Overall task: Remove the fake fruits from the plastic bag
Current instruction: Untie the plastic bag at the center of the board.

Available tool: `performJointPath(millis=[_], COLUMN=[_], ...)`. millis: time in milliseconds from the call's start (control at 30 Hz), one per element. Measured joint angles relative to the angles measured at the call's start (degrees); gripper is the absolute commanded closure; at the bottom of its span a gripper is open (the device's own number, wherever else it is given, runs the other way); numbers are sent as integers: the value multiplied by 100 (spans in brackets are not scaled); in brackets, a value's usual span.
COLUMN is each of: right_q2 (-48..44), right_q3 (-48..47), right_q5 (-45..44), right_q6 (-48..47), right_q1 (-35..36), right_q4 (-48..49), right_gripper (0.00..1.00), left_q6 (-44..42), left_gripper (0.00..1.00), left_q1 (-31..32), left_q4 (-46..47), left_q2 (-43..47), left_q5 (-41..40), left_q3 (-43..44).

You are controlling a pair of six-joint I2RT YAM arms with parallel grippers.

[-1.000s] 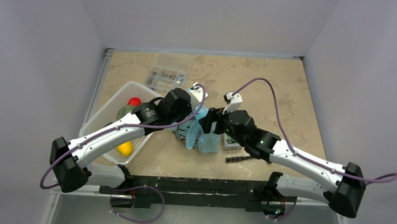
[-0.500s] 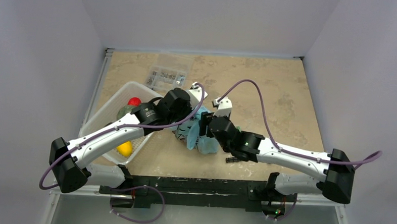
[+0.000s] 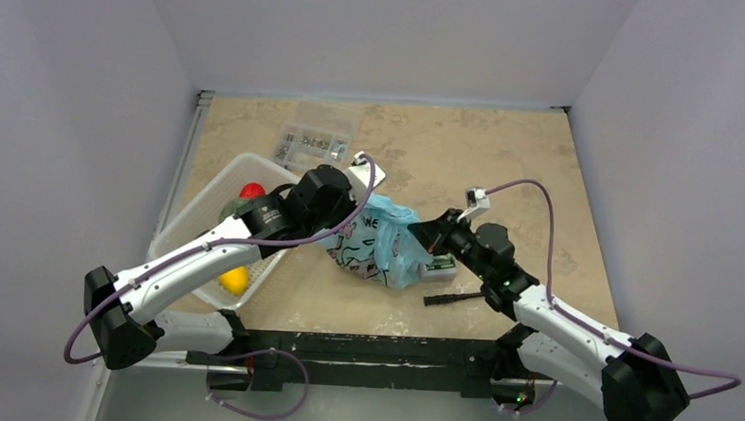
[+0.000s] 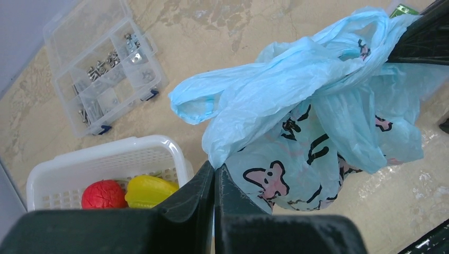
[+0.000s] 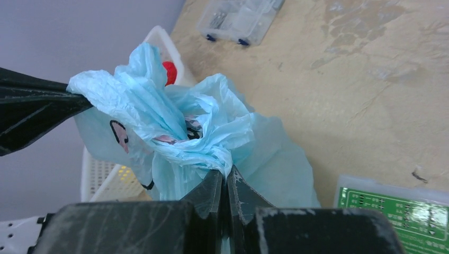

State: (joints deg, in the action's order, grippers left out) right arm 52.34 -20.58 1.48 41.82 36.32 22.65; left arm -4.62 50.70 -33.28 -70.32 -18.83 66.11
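Observation:
The light-blue plastic bag (image 3: pixel 381 249) with its cartoon print hangs stretched between both grippers, mid-table. My left gripper (image 3: pixel 348 217) is shut on the bag's left edge; in the left wrist view its tips (image 4: pixel 214 168) pinch the crinkled film (image 4: pixel 317 116). My right gripper (image 3: pixel 417 234) is shut on a bunched fold at the right side, seen in the right wrist view (image 5: pixel 226 172) under the gathered plastic (image 5: pixel 185 127). The bag's lower part bulges; any fake fruits inside it are hidden. A red fruit (image 4: pixel 103 193) and a yellow fruit (image 4: pixel 151 190) lie in the white basket.
The white mesh basket (image 3: pixel 198 217) stands left of the bag, also holding a green fruit (image 3: pixel 231 209) and a yellow one (image 3: pixel 235 279). A clear compartment box (image 3: pixel 313 143) sits at the back. A green circuit-board case (image 3: pixel 439 265) and a black tool (image 3: pixel 450 297) lie under my right arm.
My right gripper came down to the bag's right side and closed on it. The left gripper kept its hold.

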Motion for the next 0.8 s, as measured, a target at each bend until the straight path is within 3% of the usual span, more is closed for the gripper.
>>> performJointPath(millis=[167,267,567,667,800], right_q2=[411,656,824,922,990], right_q3=[63,-52,-356,-505,-584], right_q5=[935,1355,1932,1928,1888], right_q6=[92,-4,-527,-671,-791], right_q1=[-151,-146,48,264,522], right_q4=[592,629,522,466,435], right_gripper=[100,100,100,100,100], left_q6=[-24,-17,-4,0,2], left_gripper=[30,16,18,33,63], left_q1=[0,-4,-4,-4,-4], left_q4=[-9,-2,15,7,-192], left_q2=[144,212,125,-20,-350], left_q5=[223,433,885,1036,1051], left_q3=[-11,-11,-11,-9,144])
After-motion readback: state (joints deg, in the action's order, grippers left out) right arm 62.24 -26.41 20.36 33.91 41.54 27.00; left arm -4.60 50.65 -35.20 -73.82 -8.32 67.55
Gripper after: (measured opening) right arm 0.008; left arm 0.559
